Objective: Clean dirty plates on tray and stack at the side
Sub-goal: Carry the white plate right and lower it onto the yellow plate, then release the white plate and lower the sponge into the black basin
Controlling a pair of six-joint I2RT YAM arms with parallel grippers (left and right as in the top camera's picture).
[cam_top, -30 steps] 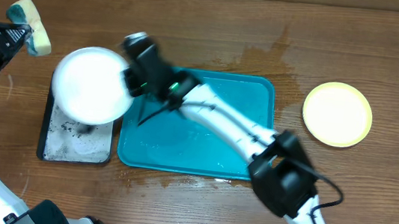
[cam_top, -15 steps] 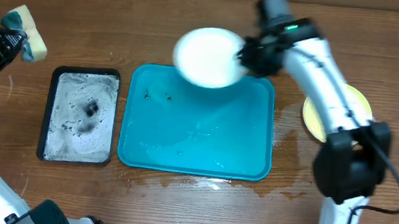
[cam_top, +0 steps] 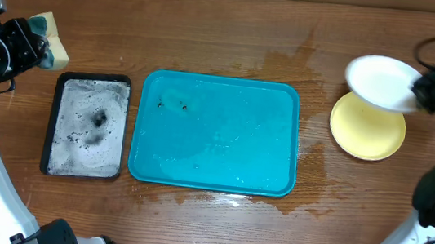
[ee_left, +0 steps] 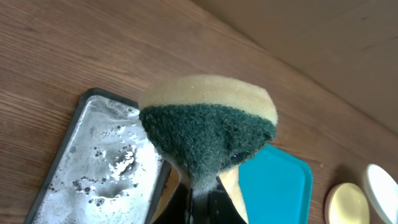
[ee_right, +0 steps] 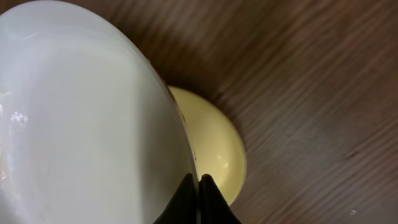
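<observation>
Right gripper [cam_top: 420, 88] at the frame's right edge is clamped on the rim of the white plate [cam_top: 380, 81], holding it tilted over the yellow plate [cam_top: 366, 132] so I can stack it beside the tray [cam_top: 222, 83] at centre, while my left gripper [cam_top: 36, 42], upper left, pinches the sponge [cam_top: 53, 47] clear of the work.
</observation>
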